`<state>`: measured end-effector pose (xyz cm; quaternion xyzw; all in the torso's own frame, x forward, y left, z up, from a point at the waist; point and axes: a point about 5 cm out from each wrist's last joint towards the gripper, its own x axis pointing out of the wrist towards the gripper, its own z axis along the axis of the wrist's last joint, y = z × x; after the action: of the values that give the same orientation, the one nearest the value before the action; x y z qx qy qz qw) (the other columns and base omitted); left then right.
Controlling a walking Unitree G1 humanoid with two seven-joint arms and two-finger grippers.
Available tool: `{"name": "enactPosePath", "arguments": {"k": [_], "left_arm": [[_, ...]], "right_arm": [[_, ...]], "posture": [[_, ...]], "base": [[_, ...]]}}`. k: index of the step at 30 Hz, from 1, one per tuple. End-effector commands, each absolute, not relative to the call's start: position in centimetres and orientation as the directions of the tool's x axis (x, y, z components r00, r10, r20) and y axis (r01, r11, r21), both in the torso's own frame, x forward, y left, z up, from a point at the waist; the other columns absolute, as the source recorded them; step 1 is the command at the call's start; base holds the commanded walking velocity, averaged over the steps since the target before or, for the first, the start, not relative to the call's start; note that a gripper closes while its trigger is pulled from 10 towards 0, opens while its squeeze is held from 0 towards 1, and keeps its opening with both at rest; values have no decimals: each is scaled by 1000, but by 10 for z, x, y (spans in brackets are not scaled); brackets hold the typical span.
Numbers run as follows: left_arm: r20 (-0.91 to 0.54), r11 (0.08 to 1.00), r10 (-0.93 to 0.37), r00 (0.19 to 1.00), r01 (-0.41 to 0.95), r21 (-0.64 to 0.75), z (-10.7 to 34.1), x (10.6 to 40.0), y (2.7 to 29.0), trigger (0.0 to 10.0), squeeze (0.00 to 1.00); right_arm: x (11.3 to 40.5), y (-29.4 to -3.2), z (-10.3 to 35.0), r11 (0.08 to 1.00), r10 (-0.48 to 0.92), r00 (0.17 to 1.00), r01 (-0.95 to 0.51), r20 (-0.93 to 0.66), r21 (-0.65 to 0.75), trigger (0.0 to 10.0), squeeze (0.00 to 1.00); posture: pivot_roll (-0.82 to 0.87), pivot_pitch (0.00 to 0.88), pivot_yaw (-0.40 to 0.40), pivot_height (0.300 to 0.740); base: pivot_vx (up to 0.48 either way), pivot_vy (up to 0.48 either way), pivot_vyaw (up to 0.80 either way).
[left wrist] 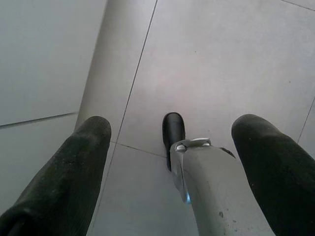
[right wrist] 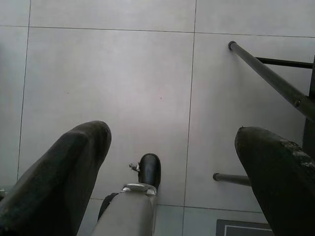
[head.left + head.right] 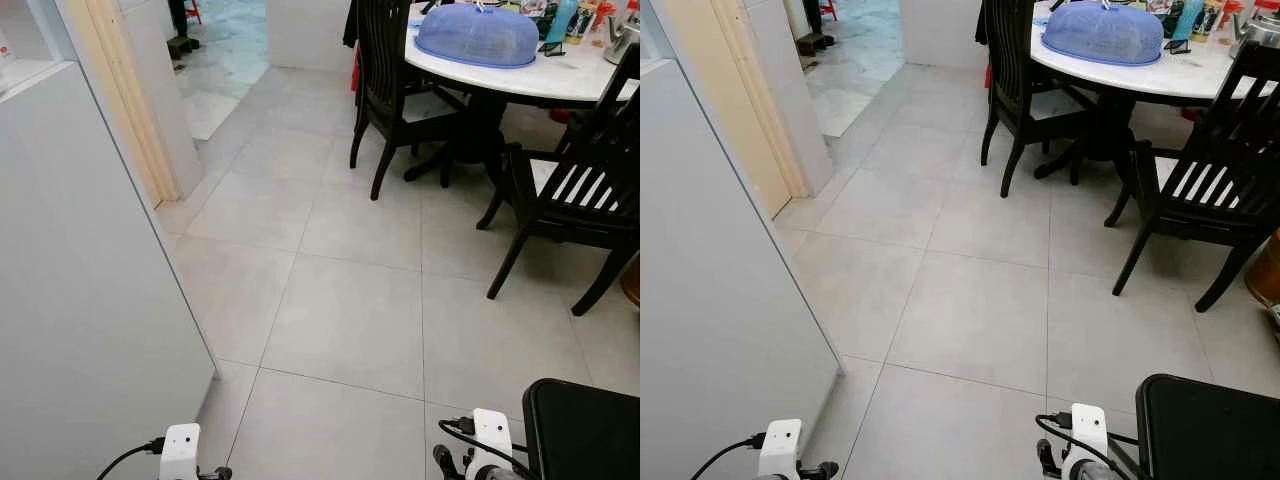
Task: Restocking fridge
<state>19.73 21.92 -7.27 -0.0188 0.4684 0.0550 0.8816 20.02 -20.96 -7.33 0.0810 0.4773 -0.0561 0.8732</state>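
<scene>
Standing on grey floor tiles [image 3: 340, 320], both arms hanging low, nothing in hand. My left gripper [image 1: 172, 142] points down at the floor with its jaws spread wide and empty; one foot [image 1: 173, 132] shows between the fingers [image 1: 74, 167]. My right gripper [image 2: 172, 147] is the same: jaws wide apart, holding nothing, above the tiles and beside thin black metal legs [image 2: 268, 73] (probably of the black seat [image 3: 585, 430] at my right).

The big pale panel [image 3: 80, 300] close on my left is, I judge, a cabinet's side or door. I cannot tell which, since no handle is clear from here. Ahead stands a round white tabletop [image 3: 520, 75] with a blue mesh food cover [image 3: 478, 35], bottles and a kettle-like thing near its far edge, and dark wooden chairs [image 3: 570, 190] around it. A doorway [image 3: 215, 60] opens further off on the left.

Step in hand, as I read it: getting to the goods to restock, or turning to face the fridge. No item for stocking is clearly identified yet.

Doing it well:
- keep arms tucked while walking, so the fingers miss the chair legs and the black seat;
- turn wide of the pale panel's lower corner [image 3: 214, 372];
- stop square to whichever target, with its front well in view, before raising an arm;
- keep jaws open until something is between them.
</scene>
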Motion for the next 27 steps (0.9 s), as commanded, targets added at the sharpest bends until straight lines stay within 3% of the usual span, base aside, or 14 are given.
{"name": "enactPosePath", "arguments": {"k": [1,8,27], "left_arm": [[-835,989,83,544,-145,3,-74,196,218,10000,0],[-829,987,96,550,-161,8,-73,197,218,10000,0],[-829,989,101,551,-147,23,-71,201,221,10000,0]], "right_arm": [[203,-214,-71,988,-21,539,141,-842,66,10000,0],[207,-213,-69,993,-4,549,98,-836,60,10000,0],[209,-210,-68,993,8,544,97,-839,72,10000,0]], "posture": [[43,0,-63,740],[33,0,-67,740],[14,0,-41,740]], "base": [[0,0,0],[0,0,154],[0,0,800]]}}
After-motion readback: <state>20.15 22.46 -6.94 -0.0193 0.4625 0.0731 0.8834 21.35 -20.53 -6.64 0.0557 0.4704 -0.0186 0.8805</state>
